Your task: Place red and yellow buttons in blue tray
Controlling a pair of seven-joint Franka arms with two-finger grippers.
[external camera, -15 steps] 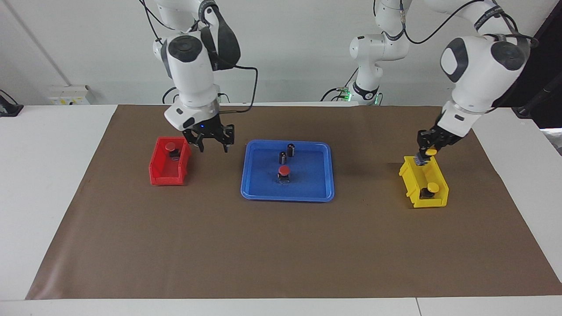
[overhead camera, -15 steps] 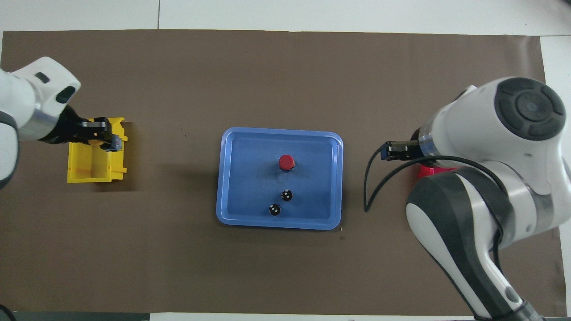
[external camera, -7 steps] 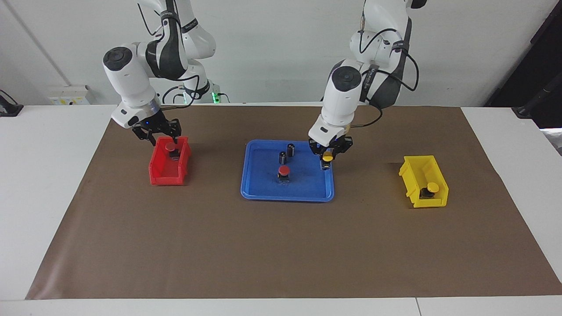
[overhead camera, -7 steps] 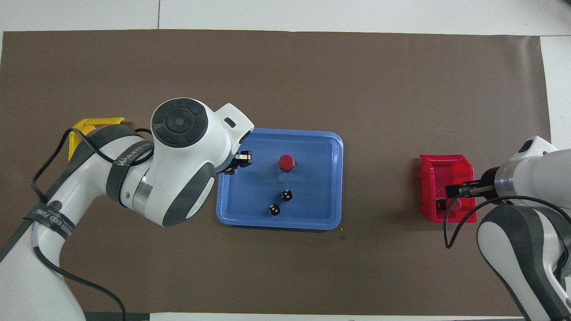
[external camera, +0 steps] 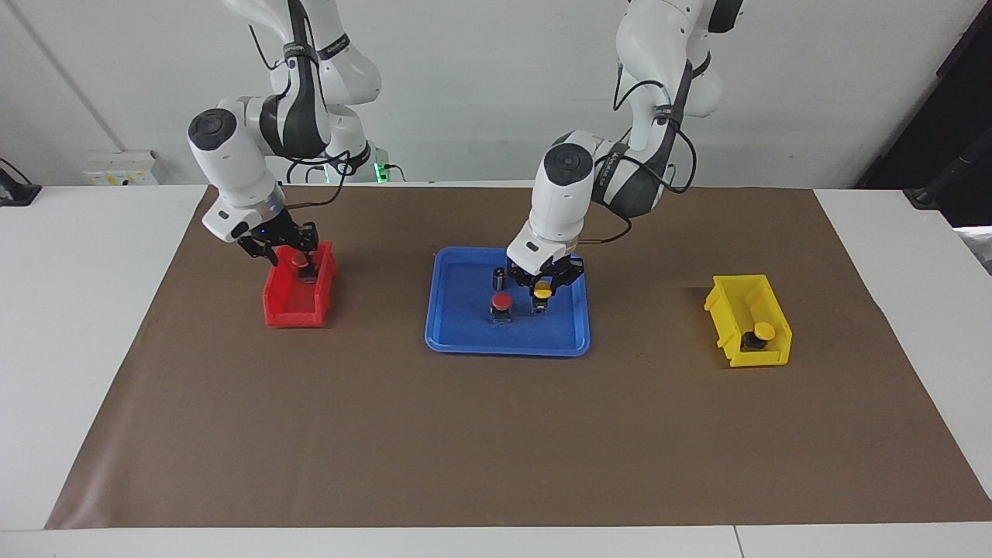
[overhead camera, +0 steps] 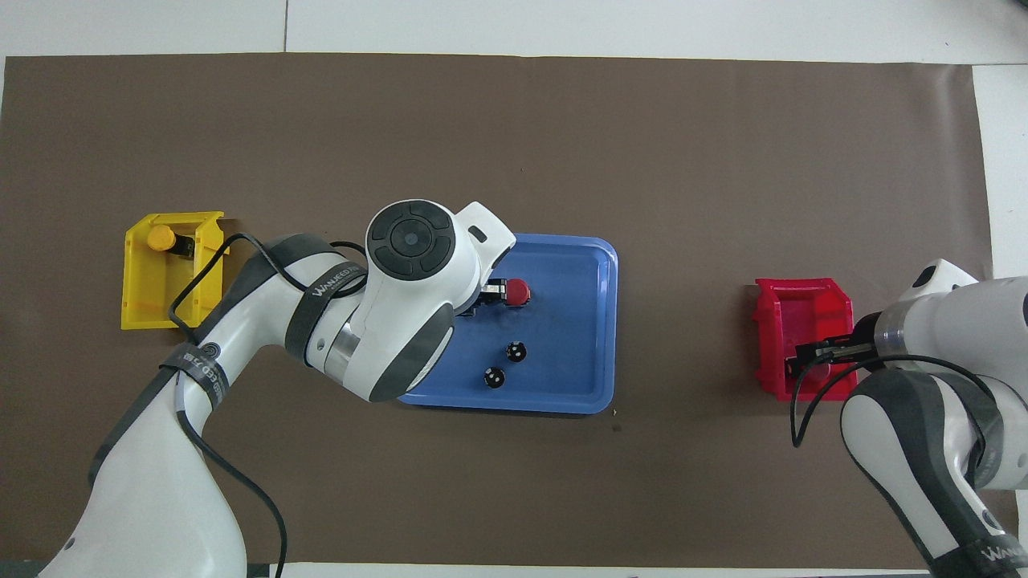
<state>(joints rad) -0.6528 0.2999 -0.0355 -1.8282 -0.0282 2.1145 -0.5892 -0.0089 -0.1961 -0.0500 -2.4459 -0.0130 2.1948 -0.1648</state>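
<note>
Buttons: the left tool [external camera: 543, 288] has carried a yellow button [external camera: 542, 291] from the yellow bin [external camera: 767, 358] into the blue tray [external camera: 457, 341] beside the red button [external camera: 502, 302], still gripping it. The right tool [external camera: 288, 252] has dropped into the red bin [external camera: 291, 314] around another red button [external camera: 299, 260]; I cannot tell its grip.

Left gripper [external camera: 543, 288] carried 1 yellow button [external camera: 542, 290] from the yellow bin [external camera: 777, 355] end into the blue tray [external camera: 465, 341], now beside the red button [external camera: 501, 303] there. Right gripper [external camera: 284, 253] swung back from the tray side and dropped over the red bin [external camera: 288, 313], at the button [external camera: 301, 262] inside.
</note>
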